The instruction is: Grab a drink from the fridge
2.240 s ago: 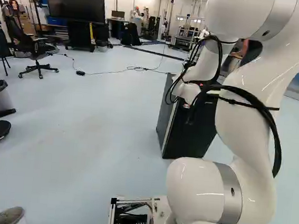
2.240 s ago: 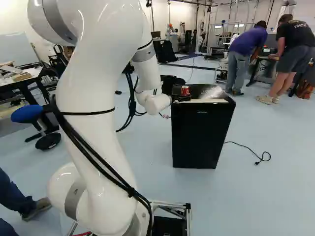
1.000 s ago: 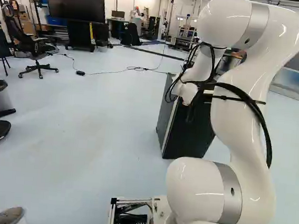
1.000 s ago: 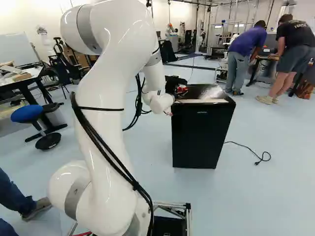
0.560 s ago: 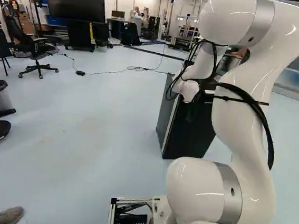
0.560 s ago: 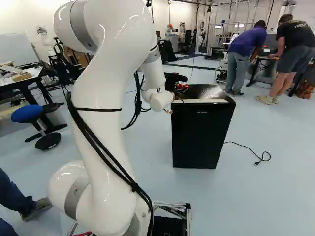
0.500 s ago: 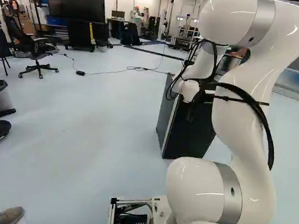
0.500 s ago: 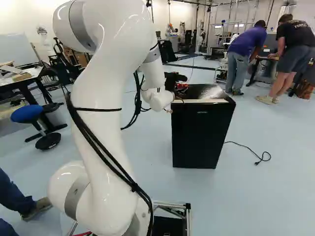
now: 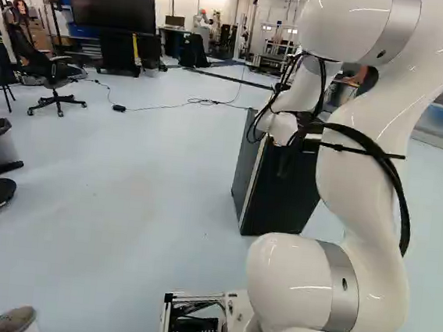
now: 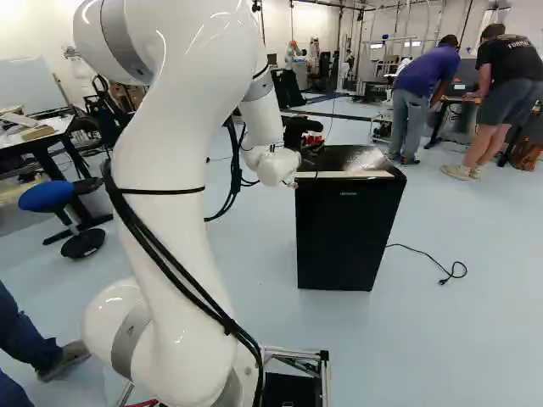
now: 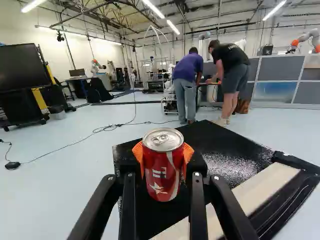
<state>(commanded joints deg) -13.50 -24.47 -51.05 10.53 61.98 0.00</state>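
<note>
Over the black fridge [image 10: 348, 229], at the far left of its top in the right base view, my black gripper [image 10: 300, 132] shows small, a red can [image 10: 315, 139] at its fingers. Seen from the wrist, the gripper [image 11: 163, 159] is shut on the upright red can [image 11: 162, 176], an orange pad against either side. The can's silver lid faces up and looks unopened. Below and beyond it lies the fridge's glossy black top [image 11: 220, 150], with a pale strip along one edge. My wrist hides part of the fridge in the left base view.
A cable [image 10: 416, 252] lies on the floor beside the fridge. Another cable [image 11: 75, 143] runs across the floor past the fridge's other side. A blue stool [image 10: 47, 197] and an office chair [image 9: 55, 79] stand farther off. Another robot [image 11: 305, 40] shows beyond the partition.
The gripper has closed on the can and risen with it above the fridge top. My arm's upper bend has swung back toward the base. The base has not moved.
</note>
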